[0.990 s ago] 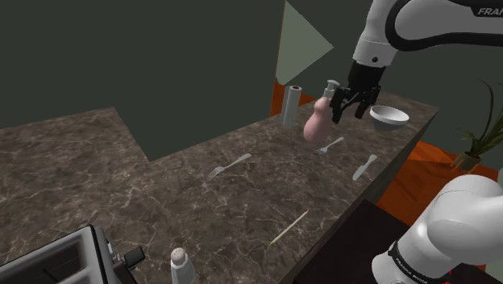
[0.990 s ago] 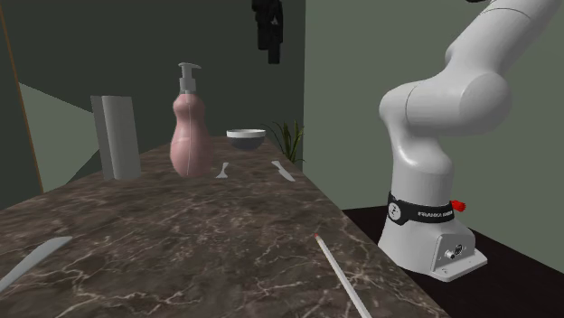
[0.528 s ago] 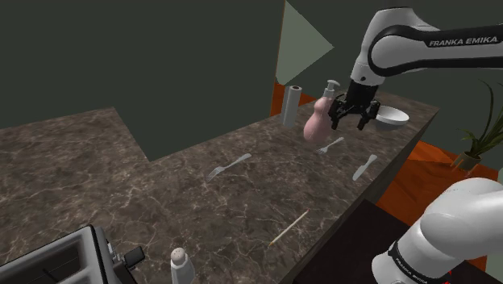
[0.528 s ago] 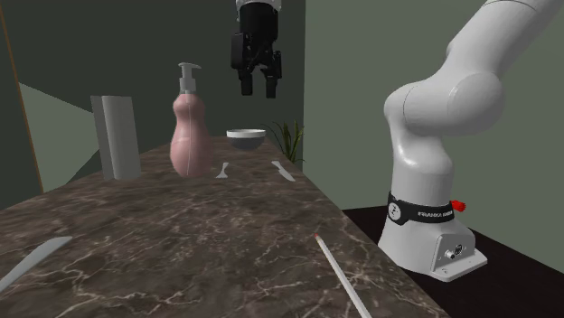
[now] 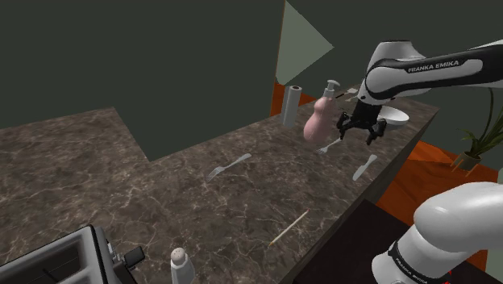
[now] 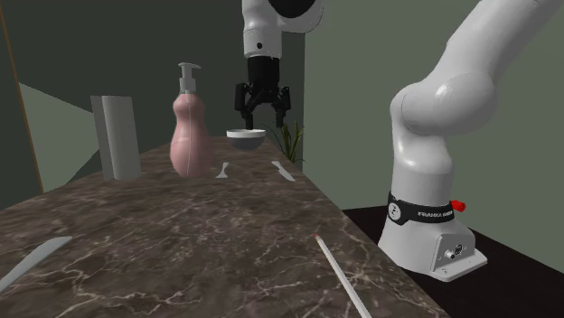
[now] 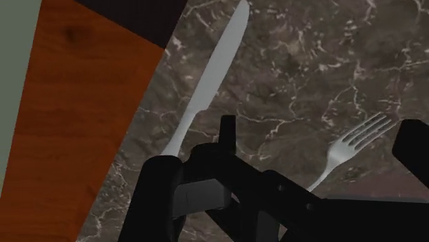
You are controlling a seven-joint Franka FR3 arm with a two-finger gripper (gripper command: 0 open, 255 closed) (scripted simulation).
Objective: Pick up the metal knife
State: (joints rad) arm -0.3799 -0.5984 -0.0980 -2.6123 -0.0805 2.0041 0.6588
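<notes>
Knife (image 7: 206,89), slim and grey-metallic, flat on veined dark marble counter (image 5: 242,202); black tool (image 6: 263,120) splayed, empty.

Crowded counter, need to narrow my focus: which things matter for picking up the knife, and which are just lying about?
For the job:
knife, near the counter's edge
gripper, open, above the counter

Lying about:
fork next to the knife
second fork
soap bottle
bowl
grey roll
stick
shaker
toaster
plant

Smooth grey metal knife (image 7: 213,75) on veined marble counter (image 7: 302,62).
</notes>
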